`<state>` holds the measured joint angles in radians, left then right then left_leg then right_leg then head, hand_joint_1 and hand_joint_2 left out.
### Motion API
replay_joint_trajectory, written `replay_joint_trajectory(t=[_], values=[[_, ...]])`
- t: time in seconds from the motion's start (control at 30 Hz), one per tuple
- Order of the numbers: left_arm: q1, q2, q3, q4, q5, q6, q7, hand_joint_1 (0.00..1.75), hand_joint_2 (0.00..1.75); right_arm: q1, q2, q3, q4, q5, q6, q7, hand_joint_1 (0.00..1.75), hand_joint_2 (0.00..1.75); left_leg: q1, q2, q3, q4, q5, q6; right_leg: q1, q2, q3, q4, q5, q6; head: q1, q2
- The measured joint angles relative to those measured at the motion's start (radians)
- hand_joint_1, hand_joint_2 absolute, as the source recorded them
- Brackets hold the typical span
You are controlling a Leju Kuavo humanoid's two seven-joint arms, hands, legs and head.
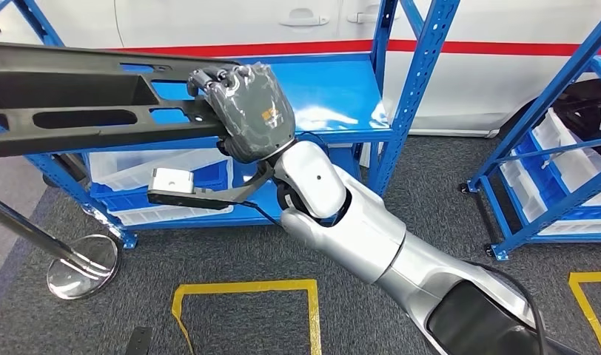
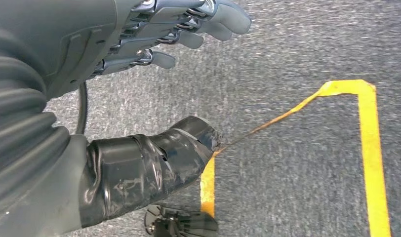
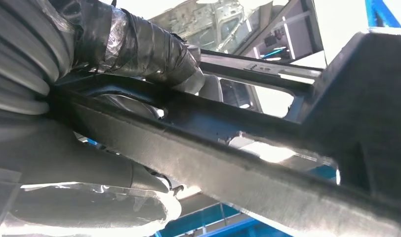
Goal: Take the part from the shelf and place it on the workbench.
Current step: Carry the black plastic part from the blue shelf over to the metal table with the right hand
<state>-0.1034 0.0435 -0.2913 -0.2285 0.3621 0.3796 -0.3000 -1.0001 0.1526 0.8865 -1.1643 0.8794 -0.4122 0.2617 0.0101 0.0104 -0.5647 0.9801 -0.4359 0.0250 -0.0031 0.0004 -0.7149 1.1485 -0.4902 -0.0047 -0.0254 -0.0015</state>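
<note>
We see the part (image 1: 83,100), a long black plastic piece with slotted openings, stretching from the left edge of the head view across to the middle, held above the blue shelf (image 1: 334,96); its right end sits in our right hand (image 1: 246,111), whose fingers (image 1: 216,78) curl over the top edge and grip it; in the right wrist view the part (image 3: 248,173) runs as a dark bar across the picture, with the taped thumb (image 3: 139,49) on one side of it and the rest of the right hand (image 3: 65,163) on the other, so the bar is pinched between them. Our silver right arm (image 1: 357,222) comes up from the lower right to meet it; a small grey camera block (image 1: 172,181) hangs on a black bracket just under the wrist.

Our left hand (image 2: 154,44) hangs over the grey carpet (image 2: 287,173); its fingers (image 2: 208,22) are slightly bent and a little apart, and its taped thumb (image 2: 154,158) sticks out well apart from them; it holds nothing.

Beneath the shelf board there are pale plastic bins (image 1: 157,166); a white car body with a red stripe (image 1: 468,46) stands behind the shelf; a second blue rack (image 1: 549,155) stands to the right; yellow tape (image 1: 246,287) marks squares on the carpet; a chrome post base (image 1: 83,266) stands at the lower left.
</note>
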Motion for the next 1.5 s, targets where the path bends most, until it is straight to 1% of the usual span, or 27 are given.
replay_joint_trajectory(t=[0.07, 0.1, 0.13, 0.2, 0.27, 0.3, 0.4, 0.43, 0.47, 0.53, 0.57, 0.6, 0.67, 0.73, 0.8, 0.9, 0.97, 1.07, 1.1, 1.13, 1.2, 1.27, 1.3, 1.33, 1.4, 1.43, 1.5], values=[[0.000, 0.000, 0.000, 0.000, 0.001, -0.001, 0.001, 0.00, 1.75, 0.000, 0.000, 0.000, 0.003, -0.007, 0.000, 0.000, 1.75, 1.75, 0.000, 0.000, -0.033, 0.003, 0.023, 0.003, -0.005, 0.000, -0.022, 0.121, -0.074, 0.008, 0.002, 0.000], [0.000, 0.000, -0.001, 0.000, 0.003, -0.001, 0.001, 0.00, 1.75, 0.000, 0.000, 0.000, 0.005, -0.015, 0.001, 0.000, 1.75, 1.75, 0.000, 0.000, -0.052, 0.006, 0.035, 0.001, -0.008, 0.000, -0.021, 0.160, -0.077, 0.012, 0.002, 0.000], [0.000, 0.000, -0.001, 0.000, 0.004, -0.002, 0.002, 0.00, 1.75, 0.000, 0.000, 0.000, 0.006, -0.022, 0.001, -0.001, 1.75, 1.75, 0.001, 0.001, -0.071, 0.010, 0.046, -0.001, -0.012, -0.001, -0.006, 0.168, -0.060, 0.015, 0.003, 0.000], [0.001, 0.001, -0.002, 0.000, 0.007, -0.003, 0.003, 0.00, 1.75, 0.000, 0.000, 0.000, 0.008, -0.036, 0.001, -0.001, 1.75, 1.75, 0.004, 0.000, -0.107, 0.023, 0.065, -0.011, -0.018, -0.001, 0.069, 0.097, -0.016, 0.019, 0.006, 0.000], [0.001, 0.003, -0.004, 0.000, 0.006, -0.004, 0.004, 0.00, 1.75, -0.003, 0.003, 0.000, 0.008, -0.041, 0.002, -0.001, 1.75, 1.75, 0.006, 0.000, -0.134, 0.039, 0.080, -0.024, -0.015, 0.002, 0.155, -0.027, -0.023, 0.015, 0.009, 0.000], [0.001, 0.004, -0.006, 0.000, 0.006, -0.004, 0.005, 0.00, 1.75, -0.005, 0.004, 0.000, 0.008, -0.041, 0.004, -0.001, 1.75, 1.75, 0.007, 0.000, -0.142, 0.042, 0.089, -0.031, -0.011, 0.004, 0.177, -0.068, -0.034, 0.011, 0.011, 0.000], [0.004, 0.007, -0.008, 0.000, 0.003, -0.007, 0.007, 0.00, 1.75, -0.007, 0.006, 0.000, 0.011, -0.038, 0.015, -0.002, 1.75, 1.75, 0.014, -0.001, -0.157, 0.036, 0.111, -0.048, -0.003, 0.005, 0.164, -0.092, -0.017, -0.010, 0.017, 0.000], [0.006, 0.007, -0.008, 0.000, 0.003, -0.008, 0.008, 0.00, 1.75, -0.006, 0.007, 0.000, 0.013, -0.037, 0.019, -0.001, 1.75, 1.75, 0.017, -0.002, -0.166, 0.047, 0.092, -0.053, -0.004, 0.003, 0.154, -0.093, -0.004, -0.018, 0.016, 0.000], [0.008, 0.009, -0.008, 0.000, 0.003, -0.009, 0.008, 0.00, 1.75, -0.006, 0.007, 0.000, 0.015, -0.036, 0.023, -0.001, 1.75, 1.75, 0.018, -0.002, -0.177, 0.078, 0.052, -0.056, -0.006, 0.001, 0.143, -0.096, 0.008, -0.027, 0.016, 0.000], [0.011, 0.014, -0.008, 0.000, 0.005, -0.010, 0.010, 0.00, 1.75, -0.006, 0.008, 0.000, 0.018, -0.036, 0.029, -0.001, 1.75, 1.75, 0.018, -0.003, -0.202, 0.189, -0.054, -0.061, -0.005, 0.000, 0.116, -0.095, 0.032, -0.035, 0.014, 0.000], [0.010, 0.019, -0.008, 0.000, 0.007, -0.010, 0.011, 0.00, 1.75, -0.007, 0.008, 0.000, 0.020, -0.038, 0.031, -0.001, 1.75, 1.75, 0.018, -0.003, -0.208, 0.249, -0.085, -0.062, -0.003, -0.001, 0.101, -0.094, 0.043, -0.037, 0.014, 0.000], [0.009, 0.024, -0.008, 0.000, 0.010, -0.010, 0.013, 0.00, 1.75, -0.007, 0.008, 0.000, 0.022, -0.040, 0.032, -0.001, 1.75, 1.75, 0.018, -0.003, -0.205, 0.291, -0.092, -0.062, -0.002, -0.001, 0.085, -0.093, 0.054, -0.037, 0.014, 0.000], [0.007, 0.033, -0.008, 0.000, 0.015, -0.010, 0.017, 0.00, 1.75, -0.007, 0.008, 0.000, 0.026, -0.049, 0.031, -0.001, 1.75, 1.75, 0.018, -0.003, -0.159, 0.289, -0.051, -0.060, 0.000, -0.001, 0.053, -0.089, 0.076, -0.035, 0.014, 0.000], [0.005, 0.041, -0.008, 0.000, 0.022, -0.010, 0.023, 0.00, 1.75, -0.008, 0.008, 0.000, 0.027, -0.060, 0.029, -0.001, 1.75, 1.75, 0.016, -0.004, -0.062, 0.178, -0.038, -0.056, 0.001, 0.000, 0.028, -0.086, 0.097, -0.029, 0.014, 0.000], [0.001, 0.047, -0.008, 0.000, 0.027, -0.010, 0.029, 0.00, 1.75, -0.012, 0.008, 0.000, 0.028, -0.068, 0.029, -0.001, 1.75, 1.75, 0.011, -0.009, 0.007, 0.076, -0.061, -0.050, 0.002, 0.000, 0.017, -0.089, 0.116, -0.019, 0.015, 0.000], [0.001, 0.051, -0.008, 0.000, 0.033, -0.011, 0.039, 0.00, 1.75, -0.021, 0.008, 0.000, 0.030, -0.075, 0.029, -0.001, 1.75, 1.75, 0.007, -0.010, 0.009, 0.046, -0.053, -0.036, 0.001, 0.001, 0.013, -0.096, 0.134, -0.002, 0.016, 0.000], [0.000, 0.052, -0.008, 0.000, 0.036, -0.014, 0.047, 0.00, 1.75, -0.024, 0.007, 0.000, 0.032, -0.076, 0.027, -0.002, 1.75, 1.75, 0.009, -0.005, -0.006, 0.040, -0.032, -0.019, 0.001, 0.003, -0.004, -0.053, 0.083, 0.006, 0.019, 0.000], [0.000, 0.052, -0.008, 0.000, 0.038, -0.017, 0.055, 0.00, 1.75, -0.026, 0.006, 0.000, 0.034, -0.077, 0.025, -0.006, 1.75, 1.75, 0.005, -0.003, -0.044, 0.041, 0.000, -0.003, 0.001, 0.003, -0.046, 0.122, -0.055, 0.008, 0.023, 0.000], [0.001, 0.052, -0.008, 0.000, 0.039, -0.017, 0.055, 0.00, 1.75, -0.026, 0.006, 0.000, 0.035, -0.078, 0.024, -0.008, 1.75, 1.75, 0.002, -0.003, -0.059, 0.043, 0.010, -0.002, 0.001, 0.003, -0.048, 0.169, -0.071, 0.007, 0.023, 0.000], [0.001, 0.052, -0.008, 0.000, 0.040, -0.017, 0.056, 0.00, 1.75, -0.026, 0.007, 0.000, 0.037, -0.082, 0.023, -0.010, 1.75, 1.75, -0.001, -0.003, -0.074, 0.045, 0.020, -0.001, 0.002, 0.003, -0.037, 0.187, -0.065, 0.004, 0.023, 0.000], [0.001, 0.052, -0.008, 0.000, 0.044, -0.015, 0.056, 0.00, 1.75, -0.026, 0.007, 0.000, 0.040, -0.094, 0.021, -0.016, 1.75, 1.75, -0.008, -0.004, -0.100, 0.048, 0.039, -0.001, 0.009, 0.003, 0.037, 0.122, -0.017, -0.011, 0.024, 0.000], [0.002, 0.049, -0.008, 0.000, 0.047, -0.012, 0.055, 0.00, 1.75, -0.029, 0.010, 0.000, 0.041, -0.114, 0.017, -0.022, 1.75, 1.75, -0.011, -0.004, -0.118, 0.049, 0.058, -0.005, 0.018, 0.002, 0.136, -0.018, -0.008, -0.030, 0.023, 0.000], [0.002, 0.048, -0.008, 0.000, 0.048, -0.012, 0.054, 0.00, 1.75, -0.030, 0.012, 0.000, 0.041, -0.123, 0.014, -0.025, 1.75, 1.75, -0.010, -0.003, -0.122, 0.047, 0.067, -0.009, 0.022, 0.002, 0.167, -0.069, -0.011, -0.035, 0.023, 0.000], [0.002, 0.047, -0.008, 0.000, 0.048, -0.011, 0.054, 0.00, 1.75, -0.033, 0.013, 0.000, 0.042, -0.131, 0.010, -0.028, 1.75, 1.75, -0.007, -0.003, -0.124, 0.042, 0.078, -0.014, 0.025, 0.002, 0.181, -0.100, -0.016, -0.036, 0.025, 0.000], [0.003, 0.047, -0.008, 0.000, 0.049, -0.011, 0.053, 0.00, 1.75, -0.037, 0.014, 0.000, 0.044, -0.142, 0.002, -0.032, 1.75, 1.75, -0.002, -0.003, -0.127, 0.028, 0.097, -0.025, 0.024, -0.001, 0.178, -0.124, 0.008, -0.037, 0.030, 0.000], [0.004, 0.047, -0.008, 0.000, 0.049, -0.011, 0.053, 0.00, 1.75, -0.038, 0.015, 0.000, 0.046, -0.146, 0.000, -0.033, 1.75, 1.75, -0.001, -0.005, -0.133, 0.029, 0.089, -0.030, 0.021, -0.003, 0.173, -0.136, 0.022, -0.040, 0.032, 0.000], [0.007, 0.045, -0.008, 0.000, 0.050, -0.011, 0.053, 0.00, 1.75, -0.040, 0.019, 0.000, 0.049, -0.151, -0.001, -0.036, 1.75, 1.75, 0.000, -0.008, -0.154, 0.085, 0.014, -0.040, 0.012, -0.008, 0.155, -0.153, 0.053, -0.045, 0.031, 0.000]])
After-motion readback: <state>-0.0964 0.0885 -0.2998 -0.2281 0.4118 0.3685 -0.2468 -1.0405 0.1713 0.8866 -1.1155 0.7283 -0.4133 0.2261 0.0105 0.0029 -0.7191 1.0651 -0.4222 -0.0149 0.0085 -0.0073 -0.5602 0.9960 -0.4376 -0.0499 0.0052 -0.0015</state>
